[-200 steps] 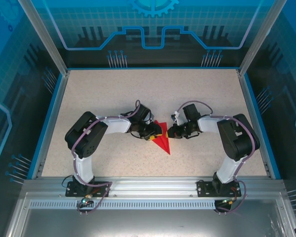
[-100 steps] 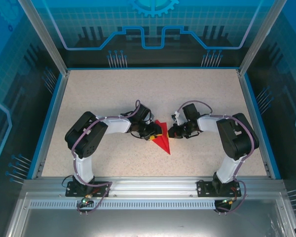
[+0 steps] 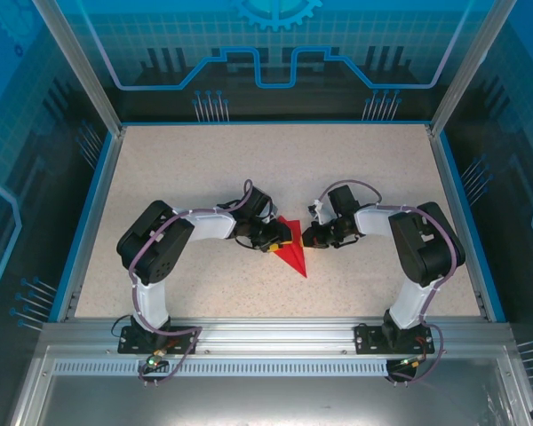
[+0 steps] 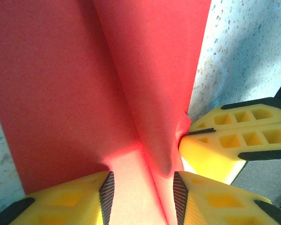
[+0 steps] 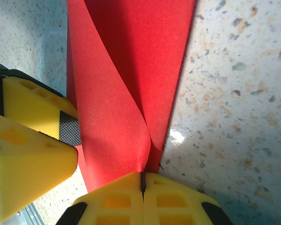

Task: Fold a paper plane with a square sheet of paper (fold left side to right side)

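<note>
Since a second ago we see almost nothing shifted — only the right arm (image 3: 422,241) has eased a touch inward. On the speckled table (image 3: 204,169), it and the left arm (image 3: 160,244) meet over the red paper plane (image 3: 295,257), whose tip points toward the bases. The left gripper (image 4: 143,193) has its jaws apart, astride the raised fold; the right gripper (image 5: 142,188) has its jaws together — pinching the paper's edge.

On the table (image 3: 195,169), about centre, the paper plane (image 3: 294,256) lies with its point toward the near edge, left gripper (image 3: 282,241) over its left side, right gripper (image 3: 308,237) at its right edge.
</note>
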You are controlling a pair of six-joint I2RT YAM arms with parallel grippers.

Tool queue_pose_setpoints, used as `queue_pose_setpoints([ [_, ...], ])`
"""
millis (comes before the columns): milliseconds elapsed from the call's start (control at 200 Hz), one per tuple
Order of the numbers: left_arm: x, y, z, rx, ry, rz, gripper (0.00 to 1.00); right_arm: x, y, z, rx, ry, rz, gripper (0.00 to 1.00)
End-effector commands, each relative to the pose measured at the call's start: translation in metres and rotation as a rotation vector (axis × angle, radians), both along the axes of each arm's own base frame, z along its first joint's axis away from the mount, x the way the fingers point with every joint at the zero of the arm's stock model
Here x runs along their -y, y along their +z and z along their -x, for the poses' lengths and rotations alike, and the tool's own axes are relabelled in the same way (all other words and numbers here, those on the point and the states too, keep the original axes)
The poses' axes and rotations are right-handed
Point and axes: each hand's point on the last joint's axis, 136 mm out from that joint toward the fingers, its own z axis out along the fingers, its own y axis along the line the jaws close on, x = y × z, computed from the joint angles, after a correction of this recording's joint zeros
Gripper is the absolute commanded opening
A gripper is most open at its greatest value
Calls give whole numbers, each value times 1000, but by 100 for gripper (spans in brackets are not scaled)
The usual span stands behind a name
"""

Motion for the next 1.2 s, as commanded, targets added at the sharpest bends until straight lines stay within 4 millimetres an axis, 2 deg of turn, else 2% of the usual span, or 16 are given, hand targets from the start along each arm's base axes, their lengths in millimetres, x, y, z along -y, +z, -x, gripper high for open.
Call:
queue_pose_setpoints([
  [0,-11,-25,9,-52,-1,-83,42,2,-2,-5,4,1,14,4],
  [430,-11,-26,10,-55,-5,-82,42,4,-11,-1,-28,7,45,4],
  [565,-11,-23,9,-43,-8,-77,42,8,-18,8,-70,10,78,4],
  [705,-10,-9,6,-13,-18,-74,42,15,-29,20,-125,12,137,4],
  [875,-9,22,-1,52,-33,-64,46,21,-39,26,-160,1,184,4],
  [955,-6,33,-3,73,-35,-48,46,22,-41,27,-167,0,192,4],
  [970,-5,35,-4,76,-36,-42,46,19,-36,20,-148,0,185,4],
  [1085,4,39,-6,72,-54,-10,39,18,-35,17,-142,3,188,3],
  [1190,14,35,-9,57,-71,15,33,18,-35,17,-138,8,195,3],
])
